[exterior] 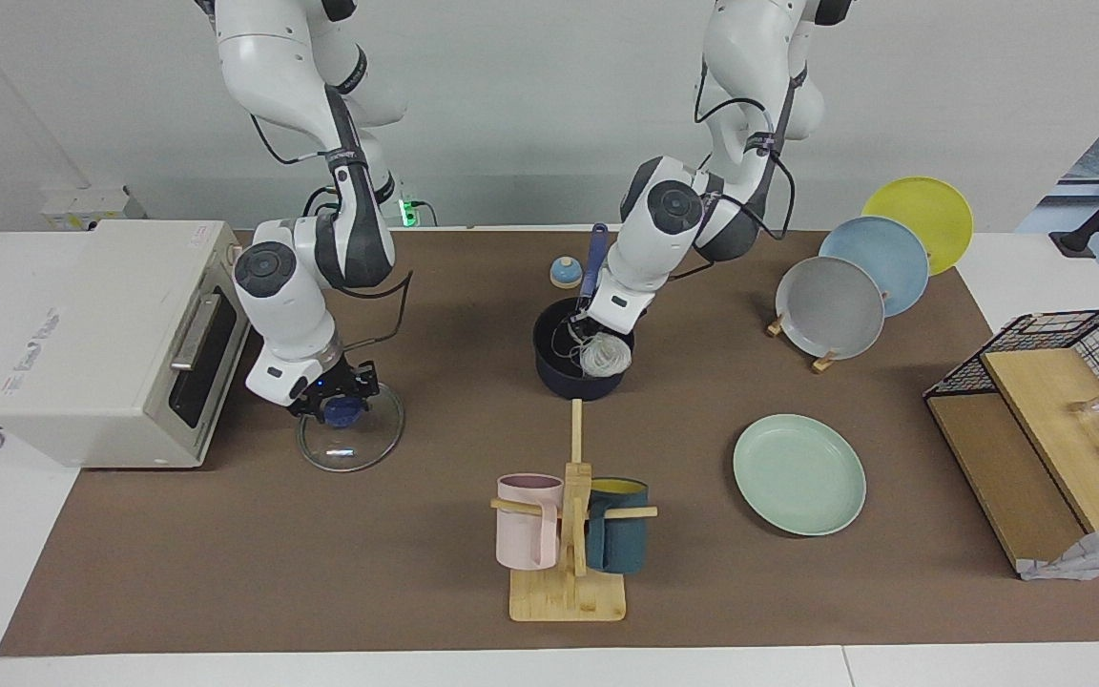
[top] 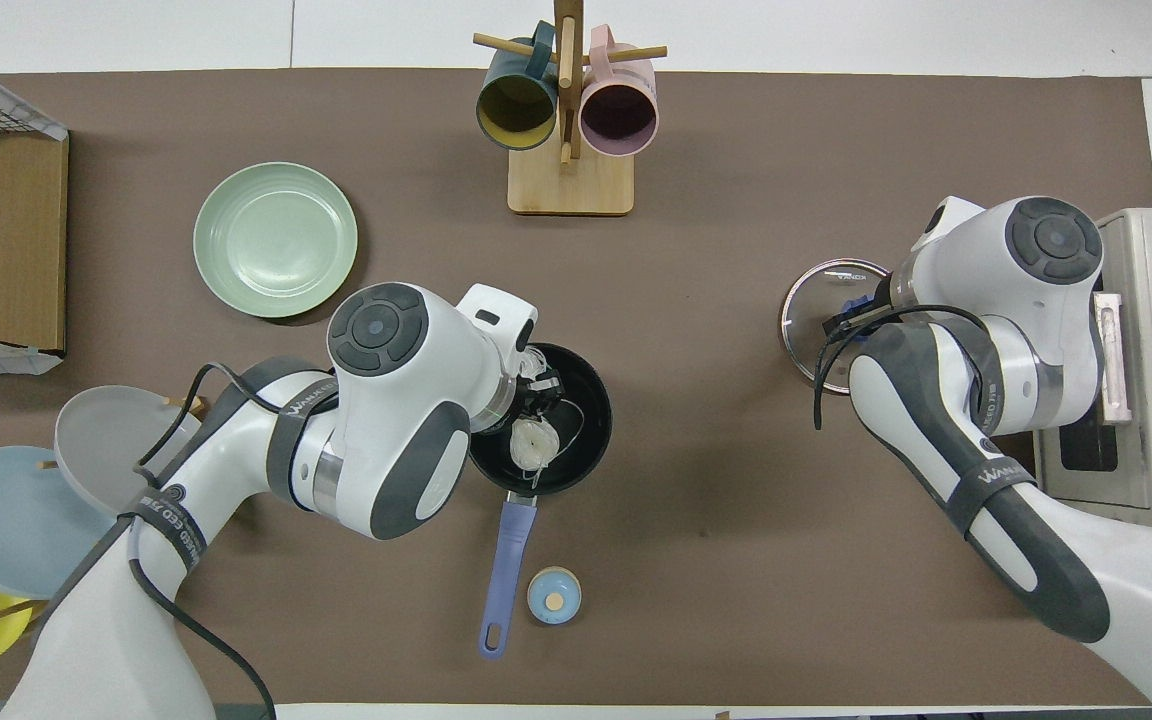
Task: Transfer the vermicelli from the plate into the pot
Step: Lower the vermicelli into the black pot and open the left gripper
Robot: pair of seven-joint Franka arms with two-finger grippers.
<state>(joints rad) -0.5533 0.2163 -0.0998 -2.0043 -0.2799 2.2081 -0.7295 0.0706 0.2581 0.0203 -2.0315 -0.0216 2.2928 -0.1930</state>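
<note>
The vermicelli (exterior: 600,355) sits inside the one dark pot (exterior: 580,363), as a whitish bundle with loose strands. The pot is in the middle of the table, and its blue handle (top: 504,565) points toward the robots. The one green plate (exterior: 798,473) lies bare, farther from the robots, toward the left arm's end. The left gripper (exterior: 590,327) bends down into the pot, right at the noodles; I cannot tell if it is holding them. The right gripper (exterior: 338,393) is low over one glass lid (exterior: 351,437), its fingers around the blue knob (exterior: 345,408).
</note>
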